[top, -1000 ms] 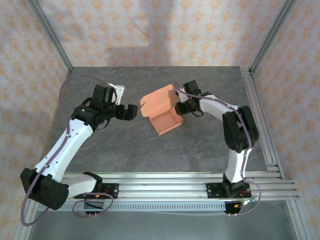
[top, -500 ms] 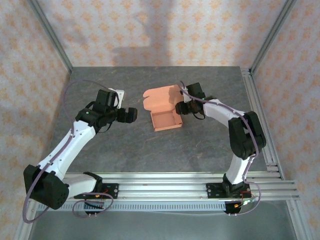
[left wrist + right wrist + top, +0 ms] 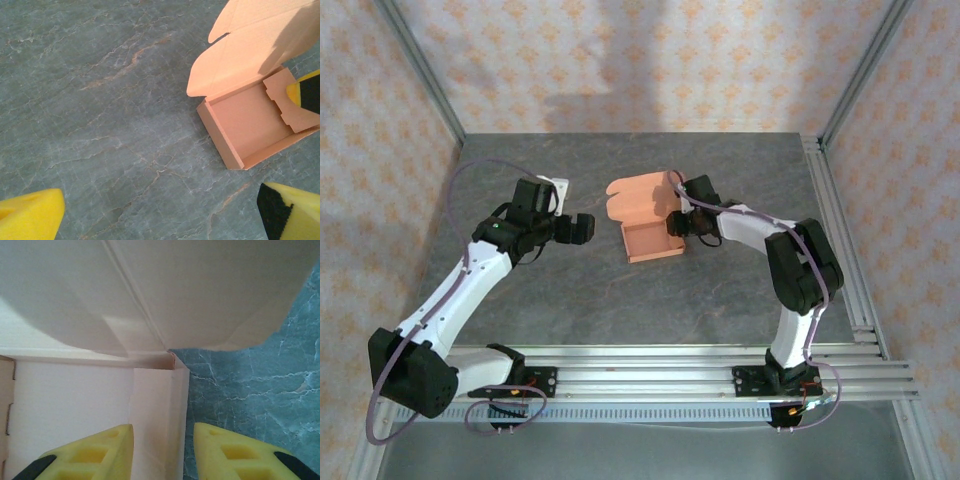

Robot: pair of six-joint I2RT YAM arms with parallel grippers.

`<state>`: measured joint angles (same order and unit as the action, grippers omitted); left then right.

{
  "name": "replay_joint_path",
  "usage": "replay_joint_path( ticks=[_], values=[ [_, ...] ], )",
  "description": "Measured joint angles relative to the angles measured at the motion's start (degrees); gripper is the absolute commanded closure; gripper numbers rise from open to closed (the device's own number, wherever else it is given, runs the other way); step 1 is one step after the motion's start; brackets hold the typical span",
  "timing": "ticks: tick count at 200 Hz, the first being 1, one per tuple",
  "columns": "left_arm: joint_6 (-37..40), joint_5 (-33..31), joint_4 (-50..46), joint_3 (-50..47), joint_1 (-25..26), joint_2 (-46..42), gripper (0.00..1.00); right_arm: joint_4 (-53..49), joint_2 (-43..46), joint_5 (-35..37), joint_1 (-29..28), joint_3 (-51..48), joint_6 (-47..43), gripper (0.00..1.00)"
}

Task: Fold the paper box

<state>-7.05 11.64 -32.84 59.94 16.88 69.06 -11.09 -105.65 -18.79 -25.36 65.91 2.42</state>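
The paper box [image 3: 650, 243] is a salmon-pink open tray in mid-table, its lid [image 3: 640, 193] raised and leaning back on the far side. In the left wrist view the paper box [image 3: 245, 120] lies at the upper right, with one tabbed side flap leaning inward. My right gripper [image 3: 677, 226] is at the tray's right wall. Its yellow fingers [image 3: 90, 452] straddle that wall [image 3: 160, 410], one inside and one outside with a small gap, so my right gripper [image 3: 163, 440] is open. My left gripper [image 3: 584, 227] hovers open left of the box, and my left gripper [image 3: 161, 210] holds nothing.
Grey marbled tabletop [image 3: 570, 290] extends in front of and left of the box. Aluminium rails [image 3: 650, 365] run along the near edge and another rail [image 3: 840, 240] along the right side. Patterned walls enclose the cell.
The box tray has turned from skewed to roughly square with the table. My right gripper shifted slightly left onto its right wall, jaws wider. The left arm drew back a little, then stayed.
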Motion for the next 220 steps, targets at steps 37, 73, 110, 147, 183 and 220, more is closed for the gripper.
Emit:
replay_joint_path(
  ticks=[37, 73, 110, 147, 183, 220],
  values=[
    [0.0, 0.8, 0.9, -0.4, 0.0, 1.7, 0.00, 0.6, 0.0, 0.9, 0.0, -1.4, 0.4, 0.71],
    [-0.2, 1.5, 1.1, -0.4, 0.0, 2.3, 0.00, 1.1, 0.0, 1.1, 0.0, -1.4, 0.5, 0.83],
    [-0.5, 1.5, 1.4, -1.1, 0.0, 2.3, 0.00, 1.0, 0.0, 3.6, -0.9, -1.4, -0.8, 0.89],
    [-2.1, 0.5, 1.9, -2.8, 0.0, 2.3, 0.00, 0.9, 0.0, 9.8, -3.2, -1.4, -3.3, 0.91],
    [-8.9, -0.5, 4.8, -6.8, -7.0, 0.6, 0.00, 0.8, 0.0, 13.3, -4.2, -1.4, -5.1, 0.93],
    [-14.1, -1.2, 5.3, -11.0, -13.3, -2.9, 0.00, 0.8, 0.0, 14.4, -4.2, -1.4, -5.5, 0.82]
  ],
)
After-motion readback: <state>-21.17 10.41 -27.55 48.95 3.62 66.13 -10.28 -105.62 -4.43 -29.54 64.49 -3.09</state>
